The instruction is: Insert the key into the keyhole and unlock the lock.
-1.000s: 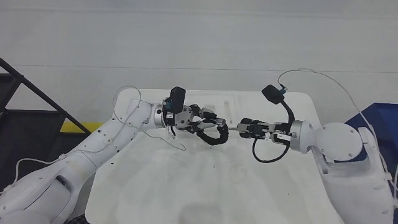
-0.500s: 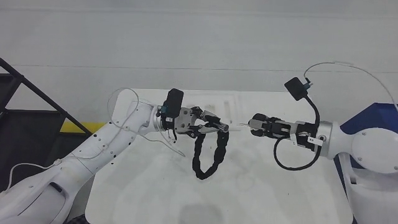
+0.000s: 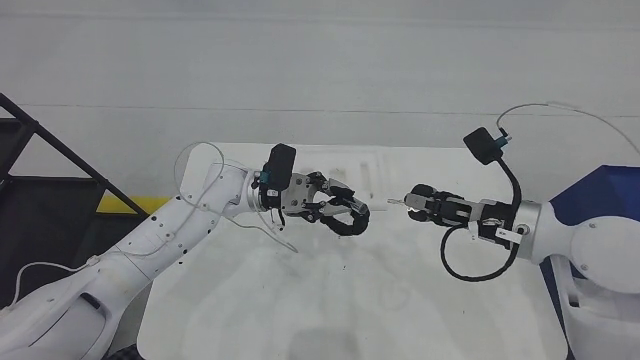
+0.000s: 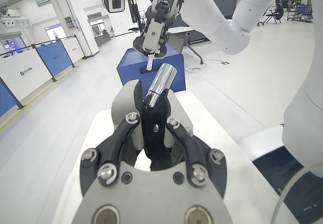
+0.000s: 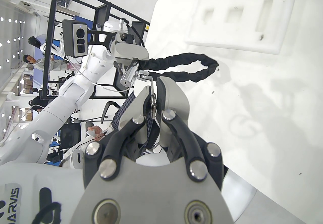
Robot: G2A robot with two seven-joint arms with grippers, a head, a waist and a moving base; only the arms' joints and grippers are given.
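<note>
Swinging back up since half a second earlier, the black fabric-sleeved cable loop (image 3: pixel 345 222) curled beside the chrome lock cylinder (image 4: pixel 159 84). Your left jaws pinched that cylinder's black sleeve above the white counter (image 3: pixel 300 300). The small silver key (image 4: pixel 150 62), pressed between your right jaws, stood near but clear of the keyhole, where a second earlier it nearly touched. You likely needed to realign before inserting.

White table (image 3: pixel 300 300), rounded corners, white foam tray (image 5: pixel 239 35) lying flat near its far edge — three rectangular recesses
</note>
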